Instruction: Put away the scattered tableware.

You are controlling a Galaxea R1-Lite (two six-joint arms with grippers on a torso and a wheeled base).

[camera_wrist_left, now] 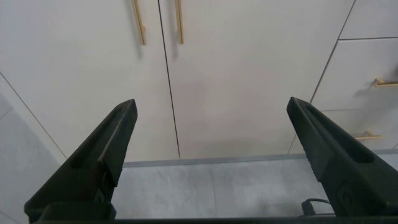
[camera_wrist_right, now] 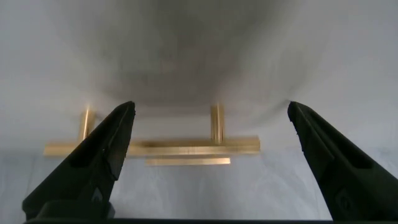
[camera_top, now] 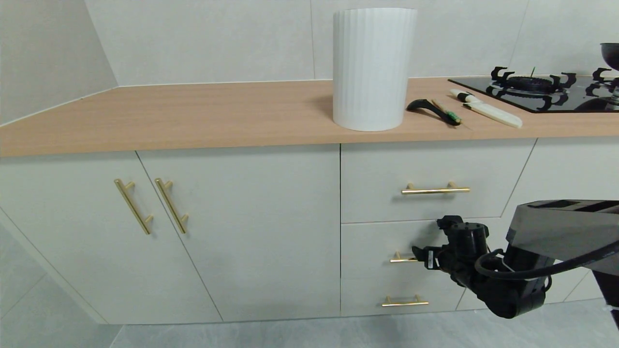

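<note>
**Tabletop** [camera_top: 193, 116]: wood. The front edge crosses the head view, and a long stretch runs toward 9 o'clock as far as the corner wall.

**White ribbed canister** [camera_top: 372, 67]: upright, just behind the front edge. Its inside cannot be seen.

**Scattered tableware**, at 3 o'clock of the canister, between it and the gas hob [camera_top: 532, 89]:
- Black ladle [camera_top: 430, 108], nearest the canister.
- Slim wooden stick with a green band [camera_top: 447, 112], touching or just beside the ladle.
- White knife [camera_top: 488, 108], near the hob's front corner.

**Storage below**:
- Double cabinet doors [camera_top: 242, 227] at 7 o'clock of the canister, shut.
- Three stacked drawers at 5 o'clock, all shut, with a top handle [camera_top: 435, 190], a middle handle [camera_top: 402, 259] and a bottom handle [camera_top: 405, 303].

**Right claw** [camera_top: 421, 255]: jaws spread wide and holding nothing. The middle handle lies between the jaws, just ahead. Contact cannot be told.

**Left claw** [camera_wrist_left: 211, 155]: jaws spread wide and holding nothing, above the floor [camera_wrist_left: 211, 186] before the cabinet doors.
</note>
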